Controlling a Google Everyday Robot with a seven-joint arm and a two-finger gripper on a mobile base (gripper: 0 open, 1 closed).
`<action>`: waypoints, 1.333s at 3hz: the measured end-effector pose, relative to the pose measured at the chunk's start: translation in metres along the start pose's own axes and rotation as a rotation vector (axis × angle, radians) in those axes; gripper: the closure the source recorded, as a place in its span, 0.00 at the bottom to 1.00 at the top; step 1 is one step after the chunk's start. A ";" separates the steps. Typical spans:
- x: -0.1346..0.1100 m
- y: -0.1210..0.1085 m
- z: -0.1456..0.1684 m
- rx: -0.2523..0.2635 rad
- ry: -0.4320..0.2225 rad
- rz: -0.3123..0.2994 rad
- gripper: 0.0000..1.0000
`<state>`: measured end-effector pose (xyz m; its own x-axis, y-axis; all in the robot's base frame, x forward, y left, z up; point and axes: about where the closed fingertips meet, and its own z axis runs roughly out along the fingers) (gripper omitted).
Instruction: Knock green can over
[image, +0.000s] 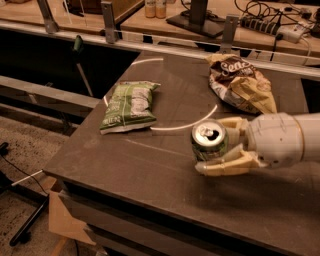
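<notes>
The green can, with a silver top and pull-tab, is held just above the dark table near its front right and tips slightly toward the camera. My gripper reaches in from the right. Its cream fingers lie on both sides of the can, one behind and one in front, pressed against it.
A flat green-and-white chip bag lies left of the can. A crumpled brown-and-yellow chip bag lies behind it. A white arc is marked on the table. The table's front edge is close below the can; a rail with posts runs along the back.
</notes>
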<state>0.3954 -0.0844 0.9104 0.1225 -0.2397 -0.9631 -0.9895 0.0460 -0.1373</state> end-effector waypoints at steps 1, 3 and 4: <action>-0.021 -0.022 -0.009 0.039 0.211 -0.141 1.00; -0.001 -0.043 0.001 -0.083 0.648 -0.143 1.00; 0.023 -0.059 -0.001 -0.090 0.831 -0.121 1.00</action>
<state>0.4560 -0.0941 0.8966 0.1661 -0.8749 -0.4549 -0.9799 -0.0949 -0.1753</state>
